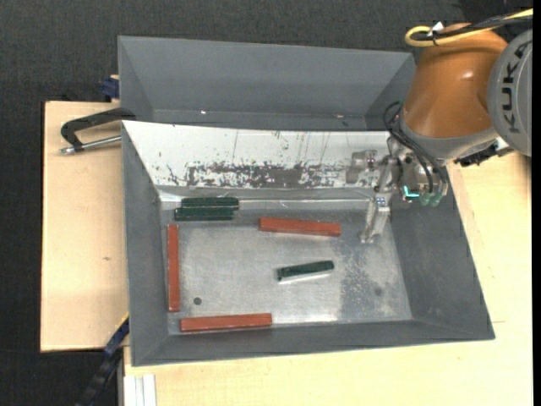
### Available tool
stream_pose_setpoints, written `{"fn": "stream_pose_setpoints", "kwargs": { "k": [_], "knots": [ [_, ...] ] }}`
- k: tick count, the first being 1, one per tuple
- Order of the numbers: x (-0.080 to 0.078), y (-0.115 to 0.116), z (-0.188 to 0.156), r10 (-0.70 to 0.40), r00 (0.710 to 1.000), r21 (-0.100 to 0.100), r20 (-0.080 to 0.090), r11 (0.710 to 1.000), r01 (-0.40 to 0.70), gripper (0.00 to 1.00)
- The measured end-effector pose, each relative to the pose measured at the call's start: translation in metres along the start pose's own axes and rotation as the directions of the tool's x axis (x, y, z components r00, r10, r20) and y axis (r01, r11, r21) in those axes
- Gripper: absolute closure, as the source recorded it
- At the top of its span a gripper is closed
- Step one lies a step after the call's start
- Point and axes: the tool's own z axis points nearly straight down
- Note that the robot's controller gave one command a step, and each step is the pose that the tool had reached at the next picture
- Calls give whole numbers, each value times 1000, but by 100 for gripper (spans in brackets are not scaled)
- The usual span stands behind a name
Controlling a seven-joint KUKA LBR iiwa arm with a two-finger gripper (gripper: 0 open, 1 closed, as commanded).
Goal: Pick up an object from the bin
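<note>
At right of grey metal bin (439, 260): gripper (371, 231) low, fingers together, empty. Long red-brown flat bar (300, 227) lies just left.

Above the silvery metal tool (371, 229), black cables (412, 155) loop under a rounded orange cover (448, 87); a pale yellow cable (441, 30) crowns it, beside a grey link (517, 74) with black lettering.

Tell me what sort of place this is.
Probably a robot grasping test station, in a lab or workshop. A grey metal bin with sloped walls holds a few loose red bars and green bars, and a robot arm's gripper hangs inside it at the view's right.
</note>
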Motion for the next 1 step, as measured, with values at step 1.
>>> {"fn": "stream_pose_setpoints", "kwargs": {
  "k": [1],
  "knots": [
    [-2,0,-5,-1,1000,1,8,1000,1,0]
  ]
}}
